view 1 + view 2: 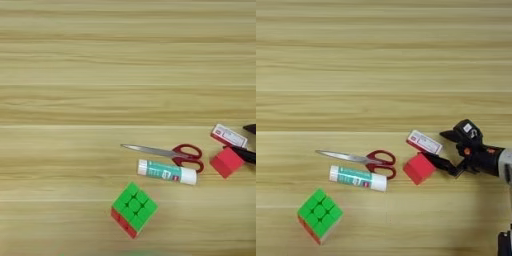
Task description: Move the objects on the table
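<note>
Right gripper fingers stand apart, lower tip touching the small red cube, upper tip just right of the white-and-red box. Scissors, glue stick and puzzle cube lie further left on the table.

Light-brown wooden table (horizontal grain) fills view.

Surface: light-brown wood, striped grain, smooth with a low sheen. Scissors: bare metal blades, glossy red plastic handles. Glue stick: smooth plastic tube, white with a green label. Puzzle cube: glossy plastic tiles. Red cube: matt, even finish. Flat box: looks like printed card. Tool: matt black fingers.
</note>
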{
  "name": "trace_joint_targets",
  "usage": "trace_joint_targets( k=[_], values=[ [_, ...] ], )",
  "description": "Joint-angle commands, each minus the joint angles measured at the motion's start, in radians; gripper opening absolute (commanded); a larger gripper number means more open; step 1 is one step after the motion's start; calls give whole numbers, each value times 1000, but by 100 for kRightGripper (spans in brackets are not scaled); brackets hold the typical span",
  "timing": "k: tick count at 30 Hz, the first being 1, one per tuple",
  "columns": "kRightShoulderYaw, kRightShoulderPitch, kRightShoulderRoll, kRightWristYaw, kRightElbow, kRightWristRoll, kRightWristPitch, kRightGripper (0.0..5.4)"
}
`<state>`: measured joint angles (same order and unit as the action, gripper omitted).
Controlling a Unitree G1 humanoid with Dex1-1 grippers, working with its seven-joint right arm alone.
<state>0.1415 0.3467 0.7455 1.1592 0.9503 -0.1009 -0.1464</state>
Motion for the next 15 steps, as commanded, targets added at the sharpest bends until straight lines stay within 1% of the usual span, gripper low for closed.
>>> trace_joint_targets(
  k=[1, 2, 7, 8, 15],
  values=[
    [1, 61, 44, -35, -19, 12, -34, 539],
    [-1, 62, 43, -35, -16, 13, -36, 518],
    [-7, 65, 40, -33, -2, 17, -46, 454],
    [-7, 65, 39, -33, 0, 18, -48, 434],
    [-12, 60, 38, -26, 6, 19, -57, 356]
  ],
)
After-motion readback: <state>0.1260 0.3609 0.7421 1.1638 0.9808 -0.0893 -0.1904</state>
